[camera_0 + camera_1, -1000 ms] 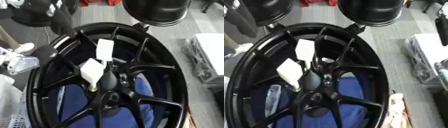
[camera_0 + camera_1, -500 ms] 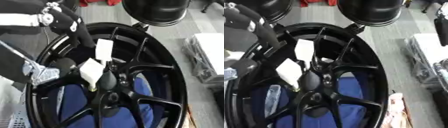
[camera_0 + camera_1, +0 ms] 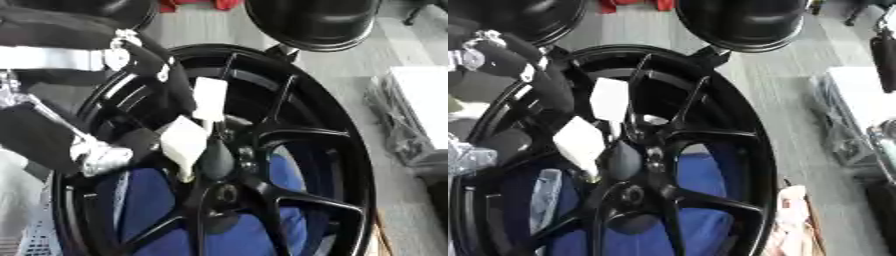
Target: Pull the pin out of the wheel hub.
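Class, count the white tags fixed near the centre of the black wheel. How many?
2: upper tag above the hub, lower tag left of it. The left hand may hide others.

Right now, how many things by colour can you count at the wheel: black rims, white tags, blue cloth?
Black rims: 3 (big wheel hub, two more behind)
White tags: 2
Blue cloth: 1
Total: 6

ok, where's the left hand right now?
In the left eye view the left hand is at upper left, over the spokes of the black wheel, just left of the two white blocks near the hub.
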Motion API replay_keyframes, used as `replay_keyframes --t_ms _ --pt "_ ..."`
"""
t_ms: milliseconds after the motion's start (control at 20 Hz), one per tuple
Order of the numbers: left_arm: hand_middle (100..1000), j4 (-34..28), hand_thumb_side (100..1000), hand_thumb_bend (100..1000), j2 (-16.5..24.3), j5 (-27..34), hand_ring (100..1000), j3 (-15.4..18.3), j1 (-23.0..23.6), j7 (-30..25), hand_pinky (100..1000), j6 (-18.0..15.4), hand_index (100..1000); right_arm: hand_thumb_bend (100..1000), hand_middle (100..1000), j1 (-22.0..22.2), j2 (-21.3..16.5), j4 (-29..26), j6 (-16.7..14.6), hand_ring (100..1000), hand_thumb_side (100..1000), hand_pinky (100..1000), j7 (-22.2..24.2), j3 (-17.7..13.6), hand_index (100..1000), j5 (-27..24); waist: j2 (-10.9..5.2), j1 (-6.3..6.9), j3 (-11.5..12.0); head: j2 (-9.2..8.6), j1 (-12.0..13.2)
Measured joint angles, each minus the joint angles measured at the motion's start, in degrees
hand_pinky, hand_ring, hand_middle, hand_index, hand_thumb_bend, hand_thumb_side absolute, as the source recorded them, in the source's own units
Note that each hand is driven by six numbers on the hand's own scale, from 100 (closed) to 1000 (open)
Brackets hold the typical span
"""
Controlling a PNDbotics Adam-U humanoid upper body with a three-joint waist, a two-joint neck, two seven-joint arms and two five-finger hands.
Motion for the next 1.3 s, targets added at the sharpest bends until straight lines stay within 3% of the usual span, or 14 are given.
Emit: replay_keyframes --t_ms 500,1300 --pt "783 0.0 152 196 -2.15 -5.1 767 -1.08 0.0 -0.76 848 3.7 843 100 688 0.0 0.41 0.0 -0.29 618 497 490 -0.29 0.12 549 -0.33 0.36 0.01 -0.29 0.0 0.24" --pt "814 0.0 154 216 -3.42 -8.12 792 -1.99 1.1 -2.41 853 5.95 850 100 688 -0.26 0.95 0.0 -0.63 617 508 489 -0.63 0.47 547 -0.8 1.02 -0.01 -0.35 0.0 0.76"
